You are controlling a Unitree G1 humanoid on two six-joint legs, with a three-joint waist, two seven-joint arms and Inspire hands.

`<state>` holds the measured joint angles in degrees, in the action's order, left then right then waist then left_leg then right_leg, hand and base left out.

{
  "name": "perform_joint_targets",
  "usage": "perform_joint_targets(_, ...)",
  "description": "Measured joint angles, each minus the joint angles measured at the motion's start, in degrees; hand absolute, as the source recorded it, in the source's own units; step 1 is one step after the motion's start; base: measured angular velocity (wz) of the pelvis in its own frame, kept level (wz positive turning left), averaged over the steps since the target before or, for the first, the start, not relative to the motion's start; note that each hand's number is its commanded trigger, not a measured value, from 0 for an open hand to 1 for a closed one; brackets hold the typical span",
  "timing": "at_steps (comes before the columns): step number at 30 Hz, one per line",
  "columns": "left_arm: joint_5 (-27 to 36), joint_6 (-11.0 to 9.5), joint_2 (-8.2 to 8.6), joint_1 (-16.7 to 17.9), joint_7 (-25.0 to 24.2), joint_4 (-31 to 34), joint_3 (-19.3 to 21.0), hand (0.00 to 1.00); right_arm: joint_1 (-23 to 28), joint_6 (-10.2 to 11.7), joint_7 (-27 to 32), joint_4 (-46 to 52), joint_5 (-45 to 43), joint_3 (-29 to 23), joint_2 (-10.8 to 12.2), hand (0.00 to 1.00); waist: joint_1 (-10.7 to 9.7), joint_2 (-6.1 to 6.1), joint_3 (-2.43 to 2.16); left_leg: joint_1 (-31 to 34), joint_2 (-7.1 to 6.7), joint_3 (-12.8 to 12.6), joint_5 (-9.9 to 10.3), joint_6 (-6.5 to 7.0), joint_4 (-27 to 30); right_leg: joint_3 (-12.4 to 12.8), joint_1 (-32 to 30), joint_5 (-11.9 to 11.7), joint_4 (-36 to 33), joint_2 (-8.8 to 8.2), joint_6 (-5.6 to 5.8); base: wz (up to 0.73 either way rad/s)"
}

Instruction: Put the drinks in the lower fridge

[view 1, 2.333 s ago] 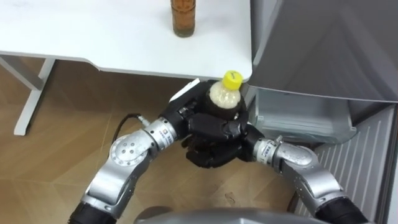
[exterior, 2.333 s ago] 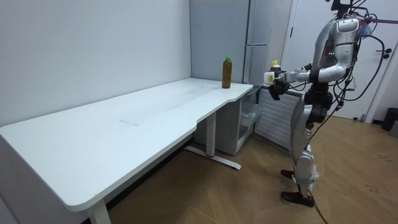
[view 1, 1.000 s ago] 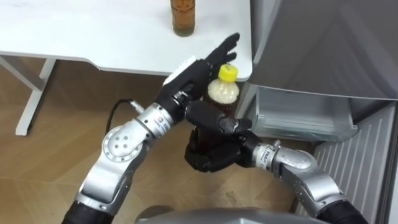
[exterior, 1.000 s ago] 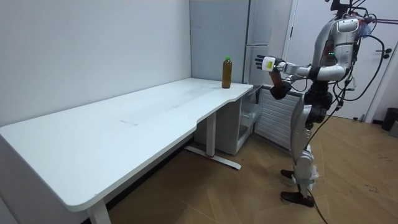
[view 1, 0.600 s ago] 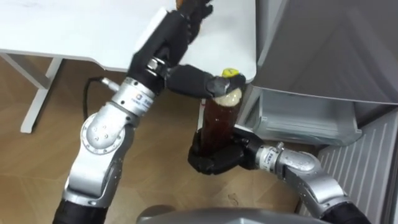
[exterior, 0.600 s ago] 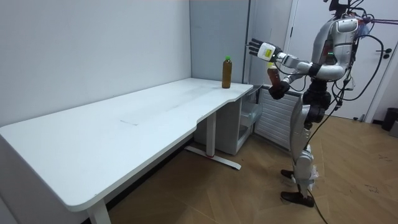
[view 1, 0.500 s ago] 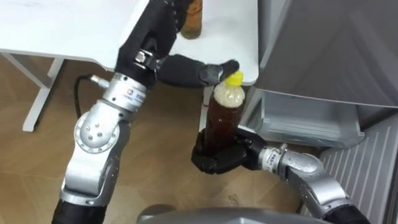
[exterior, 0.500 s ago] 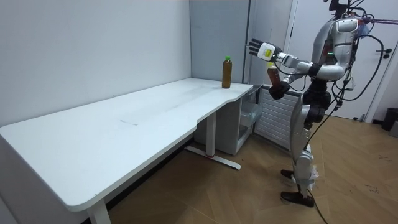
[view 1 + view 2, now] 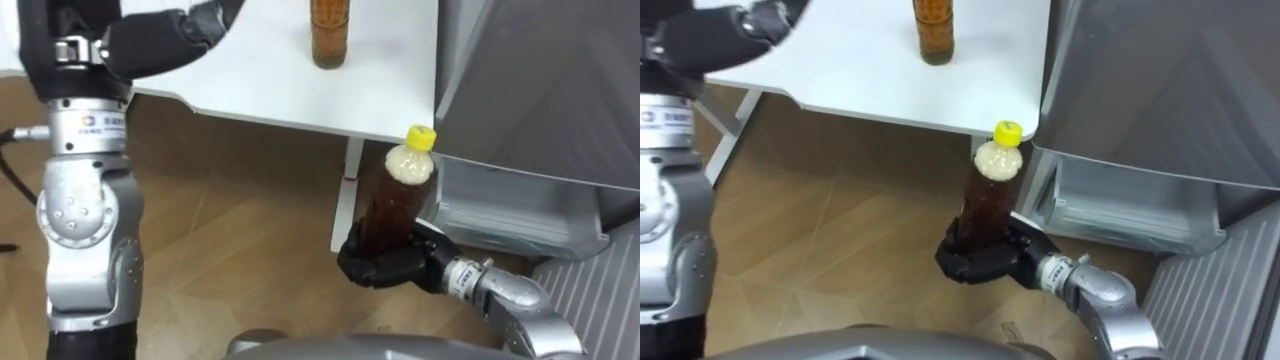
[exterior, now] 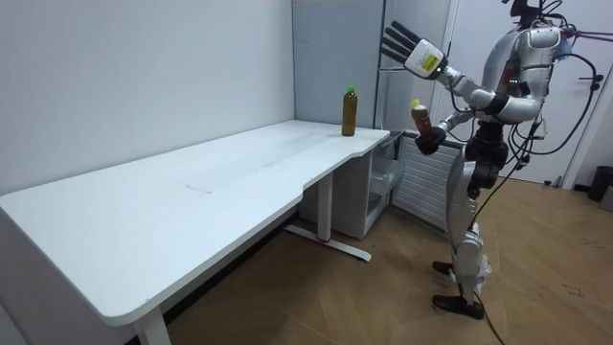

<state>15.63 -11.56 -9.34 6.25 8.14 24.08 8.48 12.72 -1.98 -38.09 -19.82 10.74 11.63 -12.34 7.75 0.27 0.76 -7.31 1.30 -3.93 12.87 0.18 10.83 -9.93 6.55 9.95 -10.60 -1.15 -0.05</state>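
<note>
The robot stands at the end of the white table (image 9: 230,70), right next to the grey fridge (image 9: 540,80). Its right hand (image 9: 385,268) is low in front of its body. The dark fingers are curled tight round the bottom of a brown drink bottle (image 9: 395,200) with a yellow cap. The bottle stands up straight in the hand, up in the air over the wood floor (image 9: 250,220). It is just beside the table corner and near the open bottom drawer (image 9: 520,215) of the fridge, but not inside it. The left hand (image 10: 406,44) is lifted high, up by the robot's head, and its fingers are straight and spread wide. It holds nothing. A second bottle (image 9: 332,30), also full of brown drink, stands on the table near the edge by the fridge. In the room view it has a green cap.
</note>
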Motion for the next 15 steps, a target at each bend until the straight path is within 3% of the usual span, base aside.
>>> perform_joint_targets(4, -0.35, -0.84, -0.27, -0.01, 5.09, -3.31, 3.58, 0.00, -0.07, 0.00, 1.13, 0.11, 0.00, -0.89, 0.33, 1.00, 0.57, 0.24, 0.14, -1.00, 0.01, 0.20, 0.00, 0.00, -0.38, -0.01, 0.76, 0.02, 0.08, 0.05, 0.03, 0.00)
perform_joint_targets(8, -0.31, -0.91, -0.31, 0.79, 9.03, -11.08, 6.50, 0.00, 0.02, -0.01, 1.74, -0.09, -0.17, -1.68, 0.36, 1.00, 1.15, 0.23, 0.20, -1.03, -0.03, 0.24, 0.00, 0.00, -0.54, 0.06, 0.77, 0.03, 0.40, 0.07, 0.04, 0.00)
perform_joint_targets(15, 0.24, 0.88, -0.34, 1.15, 11.73, -22.51, 6.64, 0.00, 0.06, -0.92, 2.37, -0.25, -0.31, -1.63, 0.54, 1.00, 2.14, -0.55, -0.31, -0.48, -0.07, 0.10, 0.00, 0.00, -0.50, 0.31, 0.56, 0.02, 0.93, 0.08, 0.03, 0.00)
